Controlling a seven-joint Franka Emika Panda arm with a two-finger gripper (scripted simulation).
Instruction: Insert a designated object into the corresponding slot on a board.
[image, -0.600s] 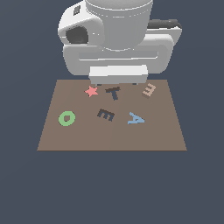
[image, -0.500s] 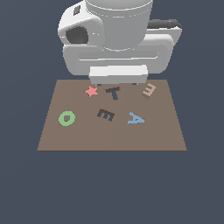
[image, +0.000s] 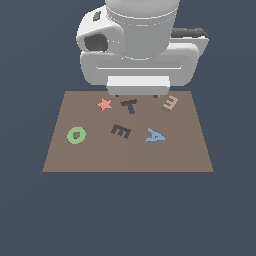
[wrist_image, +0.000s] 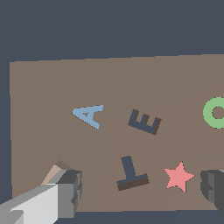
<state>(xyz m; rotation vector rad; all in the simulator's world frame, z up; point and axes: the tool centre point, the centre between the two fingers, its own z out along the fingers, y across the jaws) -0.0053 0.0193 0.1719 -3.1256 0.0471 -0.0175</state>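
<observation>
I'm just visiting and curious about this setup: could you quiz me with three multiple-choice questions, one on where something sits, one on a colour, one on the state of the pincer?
1. Which piece lies nearest the exterior view's left edge of the board?
A. green ring
B. blue A
C. tan E block

2. What colour is the star?
A. blue
B. red
C. green

3. The pincer is:
A. shut on the star
B. open, holding nothing
C. shut on the blue A

Key: 1 A, the green ring is leftmost. 2 B, the star is red. 3 B, the pincer has its fingers far apart, empty.
</observation>
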